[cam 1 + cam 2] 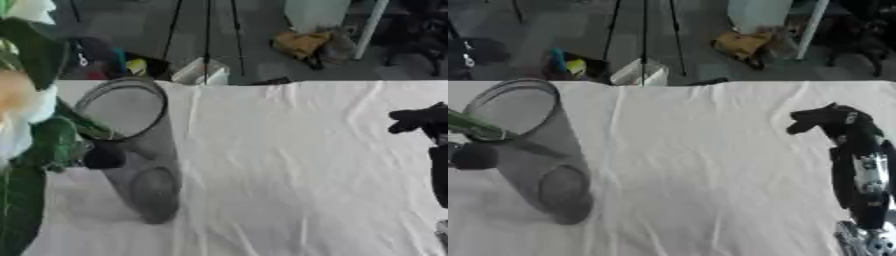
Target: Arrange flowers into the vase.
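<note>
On white tablecloth [710, 175]: clear vase [531, 145] w/ green stem [474, 127]; cluttered floor behind.

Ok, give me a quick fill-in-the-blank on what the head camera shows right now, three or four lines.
1. The glass vase stands on a ____ tablecloth.
2. The flower with green leaves shows at the ____ edge of the left eye view.
3. The right hand hangs over the cloth holding ____.
4. A green stem lies across the vase's ____.

Missing words: white; left; nothing; rim
</note>
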Controlling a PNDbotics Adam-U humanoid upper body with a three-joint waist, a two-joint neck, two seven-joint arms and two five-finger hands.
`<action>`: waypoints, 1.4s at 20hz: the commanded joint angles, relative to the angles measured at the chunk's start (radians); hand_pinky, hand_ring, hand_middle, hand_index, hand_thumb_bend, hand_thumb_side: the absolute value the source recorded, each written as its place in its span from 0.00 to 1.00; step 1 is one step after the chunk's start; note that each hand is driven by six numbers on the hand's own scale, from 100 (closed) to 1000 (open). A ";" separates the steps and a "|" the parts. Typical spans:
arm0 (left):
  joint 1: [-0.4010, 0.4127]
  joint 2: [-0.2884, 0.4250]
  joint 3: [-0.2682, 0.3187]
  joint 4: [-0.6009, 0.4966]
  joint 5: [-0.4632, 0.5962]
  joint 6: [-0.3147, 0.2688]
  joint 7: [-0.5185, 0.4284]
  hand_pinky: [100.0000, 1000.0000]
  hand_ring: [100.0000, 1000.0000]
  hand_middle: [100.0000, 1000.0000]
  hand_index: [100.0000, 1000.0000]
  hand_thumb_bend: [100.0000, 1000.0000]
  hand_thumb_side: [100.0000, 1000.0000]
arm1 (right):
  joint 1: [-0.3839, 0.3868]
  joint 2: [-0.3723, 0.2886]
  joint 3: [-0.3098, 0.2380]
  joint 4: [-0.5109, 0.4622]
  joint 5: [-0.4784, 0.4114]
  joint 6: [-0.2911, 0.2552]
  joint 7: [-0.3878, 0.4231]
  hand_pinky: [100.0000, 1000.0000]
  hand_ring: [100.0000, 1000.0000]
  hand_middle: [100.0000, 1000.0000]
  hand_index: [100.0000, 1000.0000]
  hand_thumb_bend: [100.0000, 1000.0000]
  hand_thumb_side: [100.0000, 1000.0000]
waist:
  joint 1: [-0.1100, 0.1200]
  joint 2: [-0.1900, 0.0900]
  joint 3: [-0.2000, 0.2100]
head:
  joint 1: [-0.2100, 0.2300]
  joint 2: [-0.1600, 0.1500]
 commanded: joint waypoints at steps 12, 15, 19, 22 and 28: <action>-0.024 0.029 0.023 -0.018 0.044 -0.029 0.052 0.89 0.91 0.98 1.00 0.96 1.00 | -0.003 -0.012 -0.004 -0.014 0.007 0.001 0.004 0.65 0.47 0.42 0.63 0.00 1.00 | 0.011 -0.002 0.003 | -0.004 -0.012; -0.020 0.034 0.027 -0.015 0.031 -0.039 0.038 0.90 0.91 0.98 1.00 0.94 1.00 | -0.004 -0.013 -0.004 -0.014 0.006 0.002 0.004 0.65 0.47 0.42 0.63 0.00 1.00 | 0.013 -0.002 0.005 | -0.006 -0.010; -0.015 0.035 0.030 -0.013 0.011 -0.043 0.037 0.90 0.91 0.98 1.00 0.91 1.00 | -0.004 -0.013 -0.004 -0.014 0.005 0.003 0.006 0.65 0.47 0.42 0.63 0.00 1.00 | 0.014 -0.003 0.005 | -0.006 -0.011; -0.013 0.035 0.031 -0.012 0.007 -0.043 0.046 0.89 0.91 0.97 1.00 0.91 1.00 | -0.003 -0.013 -0.004 -0.014 0.004 0.003 0.005 0.65 0.47 0.42 0.63 0.00 1.00 | 0.014 -0.004 0.003 | -0.005 -0.013; -0.016 0.032 0.032 -0.013 0.021 -0.037 0.077 0.89 0.91 0.97 1.00 0.95 1.00 | -0.002 -0.013 -0.004 -0.014 0.004 0.003 0.006 0.65 0.47 0.41 0.63 0.00 1.00 | 0.014 -0.006 0.002 | -0.003 -0.014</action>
